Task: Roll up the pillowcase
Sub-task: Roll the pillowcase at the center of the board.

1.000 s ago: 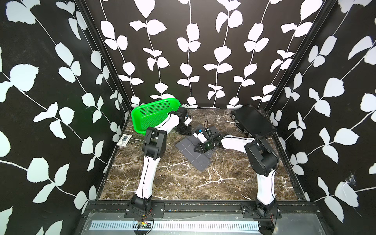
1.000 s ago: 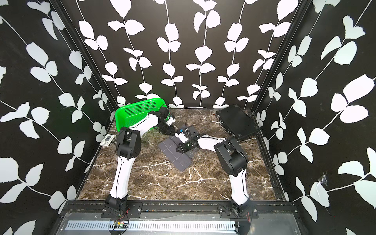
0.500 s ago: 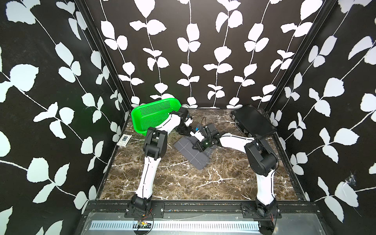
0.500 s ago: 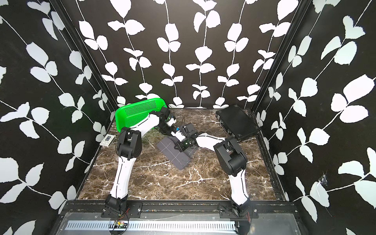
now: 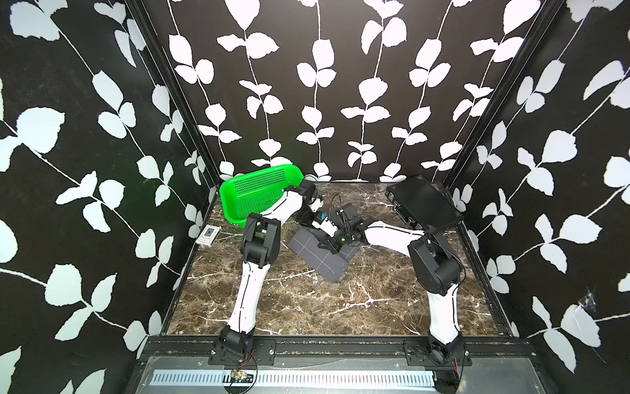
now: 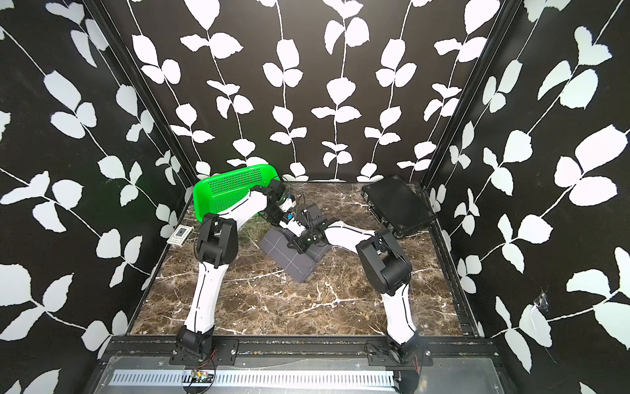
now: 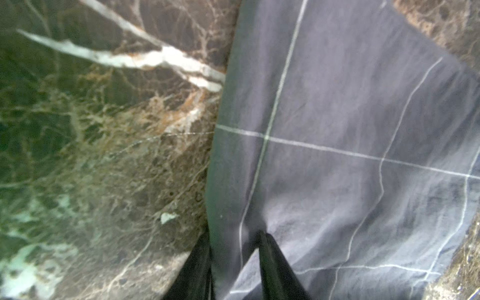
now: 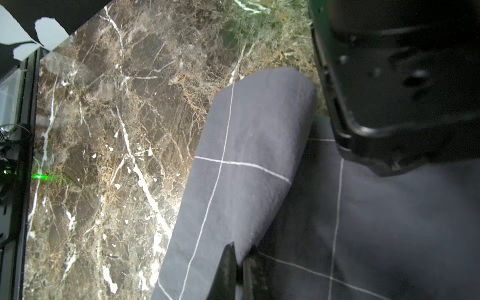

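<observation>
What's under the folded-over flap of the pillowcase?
More of the same pillowcase lies flat beneath the flap, on the marble table. Whatever sits inside the curl itself is covered.

Right gripper (image 8: 240, 248): ahead of its fingers, the left gripper (image 7: 232, 235) blocks passage with its housing (image 8: 402, 91), close by. Beside the fingers, away from the pillowcase (image 8: 246, 155) fold, bare marble tabletop (image 8: 104, 155) lies open. Green basket (image 5: 252, 191) stands near, behind the left fingers; black case (image 5: 422, 204) well apart.
</observation>
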`<act>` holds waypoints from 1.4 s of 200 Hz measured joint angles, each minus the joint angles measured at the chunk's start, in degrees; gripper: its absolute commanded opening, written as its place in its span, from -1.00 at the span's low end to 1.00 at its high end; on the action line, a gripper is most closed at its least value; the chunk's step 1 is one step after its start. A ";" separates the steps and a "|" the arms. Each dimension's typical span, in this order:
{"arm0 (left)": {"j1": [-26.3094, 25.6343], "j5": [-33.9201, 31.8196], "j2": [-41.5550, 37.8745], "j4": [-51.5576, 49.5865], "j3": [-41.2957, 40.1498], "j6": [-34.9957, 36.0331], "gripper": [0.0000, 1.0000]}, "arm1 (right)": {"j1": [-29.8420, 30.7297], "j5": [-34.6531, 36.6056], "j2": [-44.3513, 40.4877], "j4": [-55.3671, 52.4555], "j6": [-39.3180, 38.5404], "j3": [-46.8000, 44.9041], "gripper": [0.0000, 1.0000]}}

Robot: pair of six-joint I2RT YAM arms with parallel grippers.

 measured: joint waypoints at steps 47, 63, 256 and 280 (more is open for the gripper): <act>0.07 0.15 0.02 -0.24 0.13 0.02 -0.31 | -0.02 -0.66 3.48 1.16 -0.59 0.37 -0.73; 0.13 0.33 0.11 -0.52 0.33 0.00 -0.30 | -0.02 -0.79 4.55 1.66 -0.96 0.39 -0.61; 0.94 -5.90 -22.29 1.84 -21.11 3.50 0.04 | 7.19 17.27 -10.21 -2.62 -5.66 -8.17 -0.06; 0.94 -6.91 -20.65 3.19 -23.10 3.89 0.02 | 9.20 18.88 -10.29 -2.67 -6.23 -10.91 -0.05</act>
